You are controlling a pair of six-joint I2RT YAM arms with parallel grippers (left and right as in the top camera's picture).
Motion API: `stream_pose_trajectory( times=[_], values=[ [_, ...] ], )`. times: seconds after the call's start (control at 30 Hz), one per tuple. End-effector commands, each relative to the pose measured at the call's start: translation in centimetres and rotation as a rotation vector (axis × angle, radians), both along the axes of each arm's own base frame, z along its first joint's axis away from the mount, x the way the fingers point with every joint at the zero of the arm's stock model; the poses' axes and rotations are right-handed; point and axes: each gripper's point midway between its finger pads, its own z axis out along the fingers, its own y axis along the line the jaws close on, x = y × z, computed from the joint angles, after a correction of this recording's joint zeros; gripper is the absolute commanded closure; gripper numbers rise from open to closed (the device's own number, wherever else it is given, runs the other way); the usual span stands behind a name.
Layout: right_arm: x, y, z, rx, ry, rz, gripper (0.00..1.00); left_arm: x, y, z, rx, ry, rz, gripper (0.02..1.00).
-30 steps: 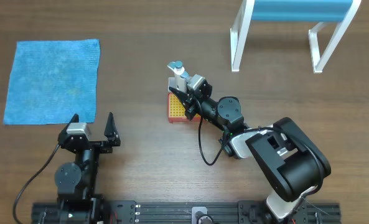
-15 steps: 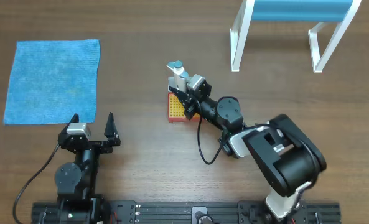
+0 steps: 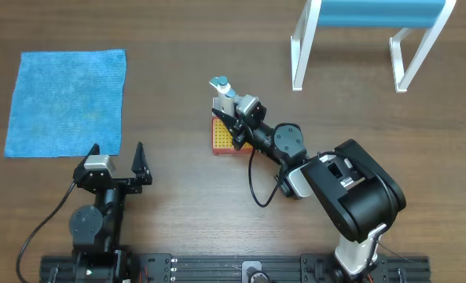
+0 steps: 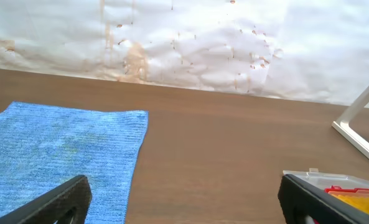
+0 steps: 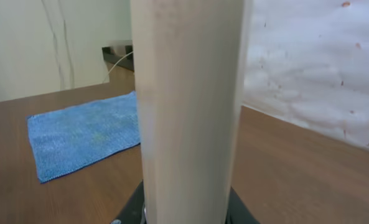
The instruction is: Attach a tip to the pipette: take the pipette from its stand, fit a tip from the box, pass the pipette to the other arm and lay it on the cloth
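My right gripper point(image 3: 236, 118) is shut on the white pipette point(image 3: 225, 96), which stands over the orange tip box point(image 3: 221, 137) at the table's middle. The pipette's pale body point(image 5: 187, 106) rises close in front of the right wrist view, and its lower end is hidden. The blue cloth point(image 3: 66, 101) lies flat at the far left, seen also in both wrist views point(image 4: 53, 149) point(image 5: 84, 137). My left gripper point(image 3: 116, 156) hangs open near the front left, just short of the cloth's near edge, with nothing between its fingers. The tip box point(image 4: 346, 190) shows beside one left finger.
The white pipette stand point(image 3: 366, 39) with a blue top occupies the back right; one of its legs point(image 4: 358, 121) shows in the left wrist view. A black cable point(image 3: 254, 189) loops from the right arm. Bare wood lies between the cloth and the tip box.
The pipette's top has crept slightly toward the left, and the right arm's lower links have shifted a little. The left arm has stayed still.
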Motion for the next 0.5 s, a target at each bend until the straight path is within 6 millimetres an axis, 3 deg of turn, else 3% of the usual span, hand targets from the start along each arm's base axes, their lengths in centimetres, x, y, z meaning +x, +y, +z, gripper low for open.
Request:
stream_pose_trajectory(
  times=[0.03, 0.5],
  values=[
    [-1.5, -2.0, -7.8, -0.125, 0.211, -0.049, 0.925, 0.0, 0.1, -0.1, 0.014, 0.000, 0.004, 0.047],
    [-1.3, -2.6, -9.1, -0.157, 0.253, -0.095, 0.930, 0.0, 0.1, -0.1, 0.014, 0.000, 0.004, 0.047]
  ],
)
